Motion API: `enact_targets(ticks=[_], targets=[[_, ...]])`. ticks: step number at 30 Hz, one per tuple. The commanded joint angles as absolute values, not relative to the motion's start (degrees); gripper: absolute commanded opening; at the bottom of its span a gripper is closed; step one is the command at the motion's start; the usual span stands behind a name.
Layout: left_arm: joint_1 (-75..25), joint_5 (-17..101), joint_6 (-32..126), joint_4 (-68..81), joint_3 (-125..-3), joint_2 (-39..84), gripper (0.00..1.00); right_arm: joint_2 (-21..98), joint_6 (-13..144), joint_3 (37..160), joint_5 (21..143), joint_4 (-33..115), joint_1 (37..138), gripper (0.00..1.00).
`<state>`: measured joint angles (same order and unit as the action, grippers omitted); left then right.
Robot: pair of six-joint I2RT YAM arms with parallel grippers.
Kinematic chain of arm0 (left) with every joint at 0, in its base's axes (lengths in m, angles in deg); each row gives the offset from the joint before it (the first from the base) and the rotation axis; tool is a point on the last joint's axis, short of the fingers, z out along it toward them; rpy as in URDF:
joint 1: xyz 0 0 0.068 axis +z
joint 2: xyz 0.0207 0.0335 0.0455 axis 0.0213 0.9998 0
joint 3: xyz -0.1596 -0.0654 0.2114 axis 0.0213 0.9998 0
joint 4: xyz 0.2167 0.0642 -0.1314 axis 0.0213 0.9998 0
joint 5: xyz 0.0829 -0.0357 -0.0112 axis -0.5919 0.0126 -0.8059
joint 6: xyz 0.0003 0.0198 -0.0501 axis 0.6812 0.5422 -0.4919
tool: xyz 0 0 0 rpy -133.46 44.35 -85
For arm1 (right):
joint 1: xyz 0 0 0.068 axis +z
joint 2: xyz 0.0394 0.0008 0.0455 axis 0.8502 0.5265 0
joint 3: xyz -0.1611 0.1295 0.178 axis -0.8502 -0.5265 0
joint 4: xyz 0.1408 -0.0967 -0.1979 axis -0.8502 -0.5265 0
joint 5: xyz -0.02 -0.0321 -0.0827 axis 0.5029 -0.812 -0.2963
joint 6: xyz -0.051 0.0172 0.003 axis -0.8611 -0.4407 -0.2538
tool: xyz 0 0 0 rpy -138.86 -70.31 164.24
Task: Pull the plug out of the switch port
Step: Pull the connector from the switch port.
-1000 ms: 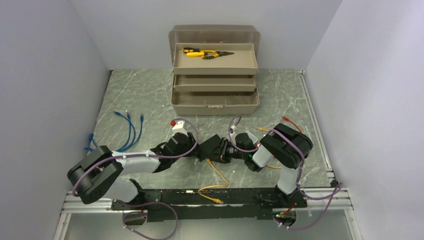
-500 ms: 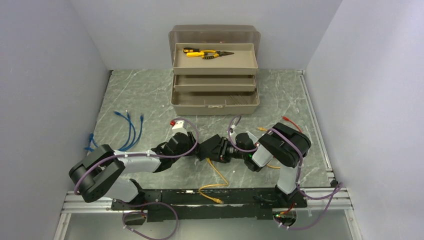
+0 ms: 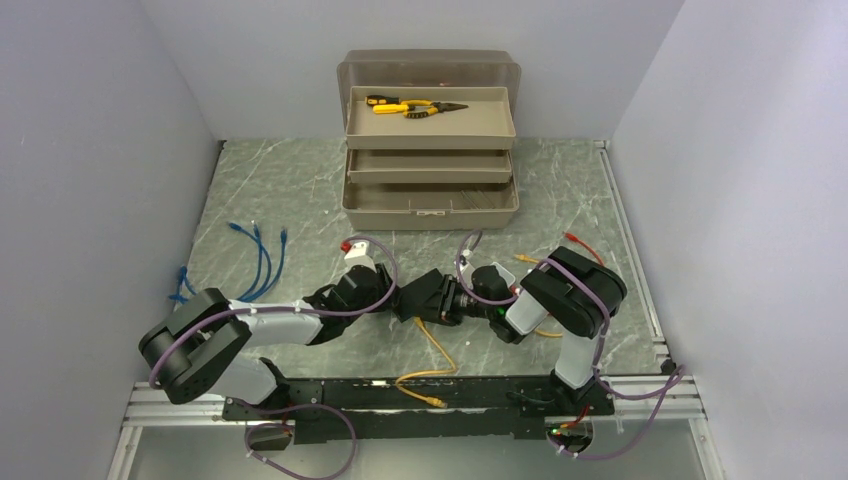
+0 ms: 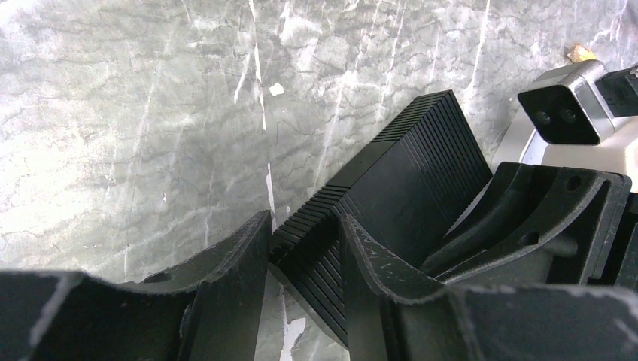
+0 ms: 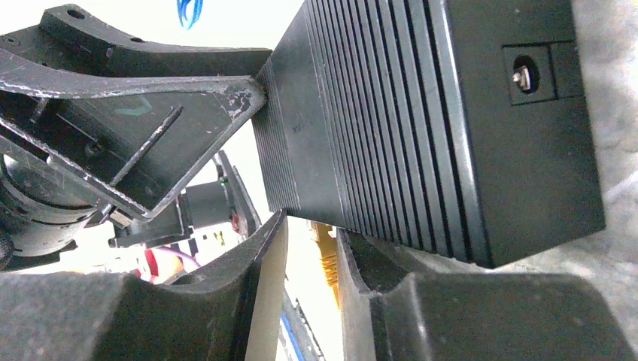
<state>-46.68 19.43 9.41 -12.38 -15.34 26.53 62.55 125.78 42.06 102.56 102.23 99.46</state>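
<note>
The left claw [image 4: 303, 229] is pressed onto one end of the switch [image 4: 410, 169]: in the left wrist view a ribbed corner of the black box sits between the two fingers and touches both. The right claw [image 5: 310, 233] meets the switch from the opposite side. Its fingers stand a narrow gap apart, and the yellow plug [image 5: 323, 252] shows in that gap, just under the long edge of the switch. Whether the fingers pinch the plug cannot be told, and the port itself is hidden. In the right wrist view the switch fills the upper right of the picture. Its ribbed face is turned toward the camera, and a small round socket [image 5: 524, 75] is set in the end face farthest from the left claw. The top external view places the switch between the two claws, at the middle of the worktop [image 3: 290, 190] and near the arm bases. Whether it rests on the surface or is held clear of it cannot be told. A yellow cable [image 3: 432, 345] runs from under the switch toward the near edge, where it loops and ends on the black base rail [image 3: 470, 400]. Blue cables [image 3: 258, 258] lie loose on the left side of the worktop, well apart from the switch. A thin red cable [image 3: 582, 243] lies behind the right arm. At the far edge stands an open beige toolbox [image 3: 430, 205] with stepped trays, and yellow-handled pliers [image 3: 415, 106] lie in the top tray.
</note>
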Motion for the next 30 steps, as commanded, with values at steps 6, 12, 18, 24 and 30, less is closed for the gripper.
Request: enact_targets(ticks=[6, 12, 18, 24, 30], targets=[[-48.0, 22.7, 9.2, -2.2, -13.2, 29.3, 0.42, 62.8, 121.7, 40.1, 101.6, 95.6, 99.6, 0.31], [-47.9, 22.9, 9.2, -2.4, -13.5, 29.8, 0.42, 63.6, 121.8, 40.0, 102.2, 96.6, 99.6, 0.24], [-47.9, 22.9, 9.2, -2.5, -13.6, 30.3, 0.42, 63.1, 120.4, 40.1, 103.0, 95.6, 99.5, 0.39], [-47.9, 22.8, 9.2, -2.7, -13.6, 30.3, 0.42, 60.3, 116.9, 40.6, 102.5, 90.0, 99.5, 0.37], [-48.0, 22.9, 9.2, -2.9, -13.5, 30.7, 0.42, 59.2, 114.7, 40.1, 102.6, 88.0, 99.5, 0.32]])
